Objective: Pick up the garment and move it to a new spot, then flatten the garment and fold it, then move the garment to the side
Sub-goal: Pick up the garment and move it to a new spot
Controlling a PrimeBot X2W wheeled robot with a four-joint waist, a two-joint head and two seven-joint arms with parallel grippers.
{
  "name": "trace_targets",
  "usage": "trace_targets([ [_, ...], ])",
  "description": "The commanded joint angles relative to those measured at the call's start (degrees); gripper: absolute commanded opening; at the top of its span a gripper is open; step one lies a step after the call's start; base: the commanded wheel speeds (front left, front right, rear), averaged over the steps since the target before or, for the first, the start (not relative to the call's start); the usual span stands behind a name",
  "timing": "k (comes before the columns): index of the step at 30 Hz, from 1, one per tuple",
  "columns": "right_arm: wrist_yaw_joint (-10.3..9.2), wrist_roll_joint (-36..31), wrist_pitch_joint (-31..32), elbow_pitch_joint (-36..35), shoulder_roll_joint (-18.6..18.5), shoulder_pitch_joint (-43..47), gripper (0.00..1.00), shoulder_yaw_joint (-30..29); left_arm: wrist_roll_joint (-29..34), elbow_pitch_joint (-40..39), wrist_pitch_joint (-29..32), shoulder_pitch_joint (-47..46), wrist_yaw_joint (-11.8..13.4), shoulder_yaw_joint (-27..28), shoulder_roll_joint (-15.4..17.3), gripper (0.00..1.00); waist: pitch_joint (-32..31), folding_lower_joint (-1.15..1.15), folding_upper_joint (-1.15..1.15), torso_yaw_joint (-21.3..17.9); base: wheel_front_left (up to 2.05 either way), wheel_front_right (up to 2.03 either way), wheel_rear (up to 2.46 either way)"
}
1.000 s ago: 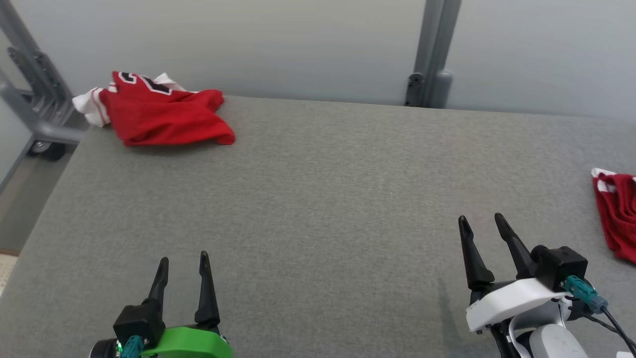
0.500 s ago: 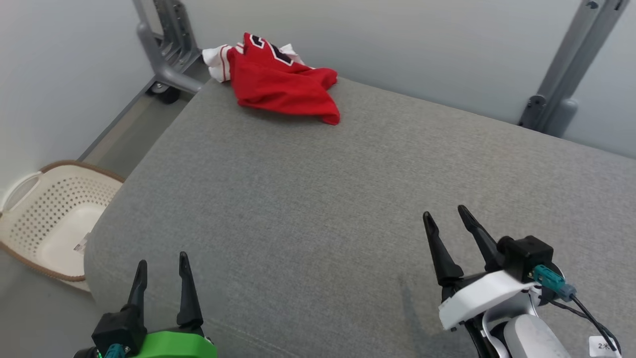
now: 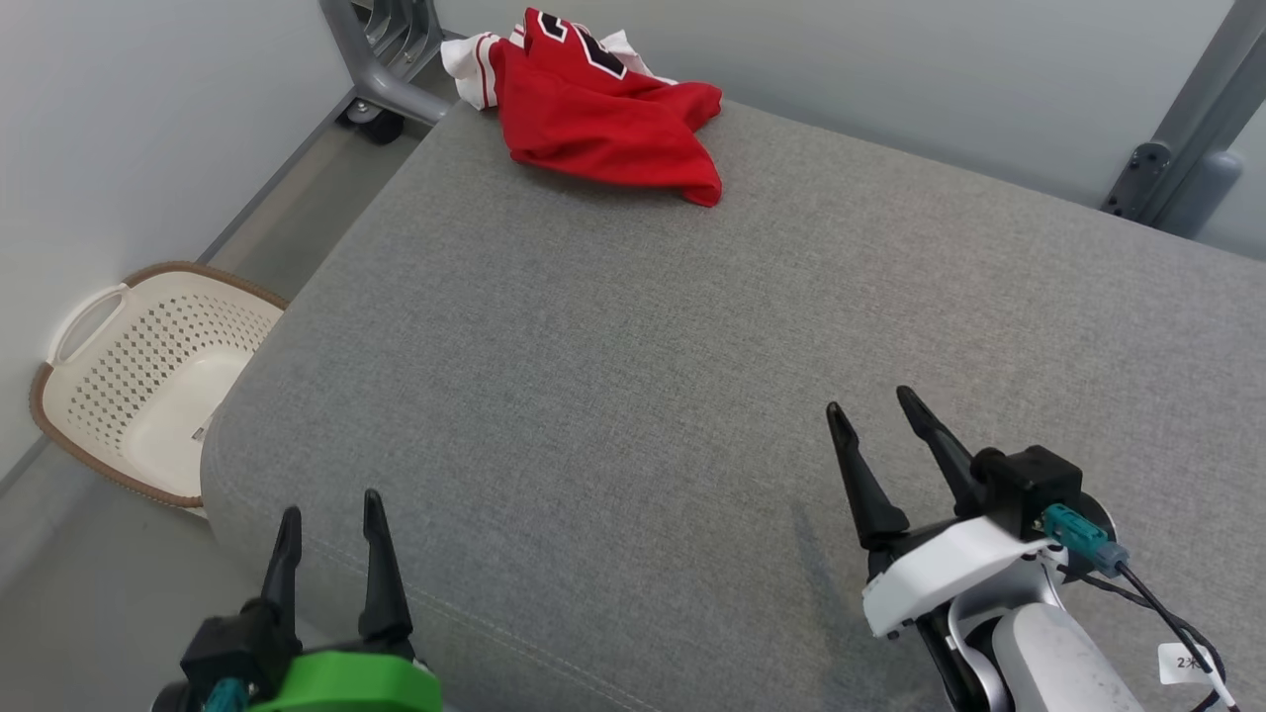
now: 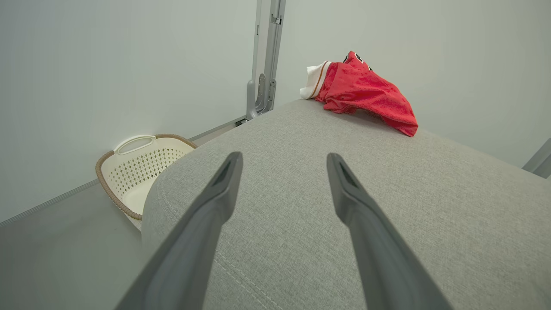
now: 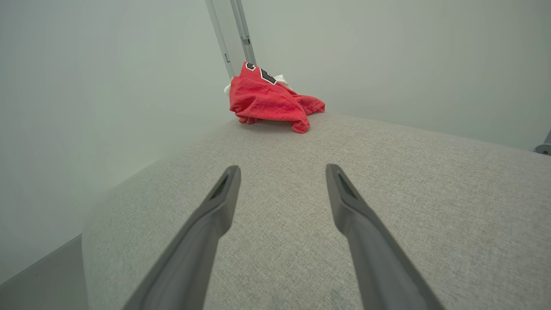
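Observation:
The garment [image 3: 603, 114] is a crumpled red jersey with white sleeves and black lettering, lying at the far left corner of the grey padded table [image 3: 692, 346]. It also lies far ahead in the left wrist view [image 4: 366, 92] and the right wrist view [image 5: 271, 101]. My left gripper [image 3: 331, 514] is open over the table's near left corner, empty. My right gripper [image 3: 870, 405] is open above the near right part of the table, empty. Both are far from the garment.
A cream perforated laundry basket [image 3: 148, 376] with a brown rim stands on the floor left of the table, seen also in the left wrist view [image 4: 142, 168]. A grey wheeled metal frame [image 3: 381, 69] stands behind the far left corner. A grey post [image 3: 1182, 148] rises at the back right.
The head camera has turned left, so the basket and floor have come into view and a second red cloth at the right edge has left it. Both grippers stay open and empty.

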Motion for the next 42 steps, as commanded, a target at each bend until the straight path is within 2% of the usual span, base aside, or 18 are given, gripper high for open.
trace_targets([
  [1, -0.01, -0.9, 0.3, -0.6, -0.3, -0.7, 1.0, -0.7, -0.3, 0.0, -0.2, -2.8, -0.6, 0.2, 0.0, 1.0, 1.2, 0.0, 0.0, 0.1, 0.0, 0.0, 0.0],
  [6, -0.01, -3.1, 1.2, -3.4, -0.3, 0.1, 1.0, -3.6, 1.5, 2.9, 1.5, -13.0, -3.3, 0.0, 4.1, 1.0, 3.7, 0.0, 0.0, -0.9, 0.0, 0.0, 0.0],
  [12, -0.01, -5.2, 3.3, -7.6, -0.3, -2.0, 1.0, -2.5, 2.5, 5.9, 5.7, -30.3, -5.3, 3.1, 11.3, 1.0, 8.8, 0.0, 0.0, -8.0, 0.0, 0.0, 0.0],
  [16, -0.01, -6.2, 4.3, -10.7, -0.3, -3.8, 1.0, -1.8, 4.6, 10.6, 9.8, -41.3, -7.5, 2.5, 16.8, 1.0, 13.0, 0.0, 0.0, -13.5, 0.0, 0.0, 0.0],
  [23, -0.01, -8.4, 5.8, -16.1, -0.2, -5.3, 1.0, -3.0, 2.6, 22.7, 15.4, -55.3, -10.1, 2.5, 19.6, 1.0, 20.7, 0.0, 0.0, -21.1, 0.0, 0.0, 0.0],
  [28, -0.02, -8.9, 6.1, -18.9, -0.3, -5.6, 1.0, -4.4, 1.5, 31.5, 20.3, -61.4, -11.4, 1.3, 20.5, 1.0, 25.7, 0.0, 0.0, -24.6, 0.0, 0.0, 0.0],
  [31, -0.01, -8.8, 5.9, -19.8, -0.2, -5.8, 1.0, -4.5, -1.2, 35.8, 22.4, -63.7, -11.0, 3.3, 19.8, 1.0, 28.0, 0.0, 0.0, -25.9, 0.0, 0.0, 0.0],
  [37, -0.01, -8.4, 5.0, -20.7, -0.2, -6.1, 1.0, -4.3, -2.2, 41.1, 22.9, -67.0, -10.5, 4.4, 21.2, 1.0, 31.4, 0.0, 0.0, -27.7, 0.0, 0.0, 0.0],
  [42, -0.01, -8.6, 4.6, -20.9, -0.2, -6.6, 1.0, -4.2, -1.7, 45.3, 24.1, -67.9, -8.1, 4.4, 21.9, 1.0, 32.6, 0.0, 0.0, -28.3, 0.0, 0.0, 0.0],
])
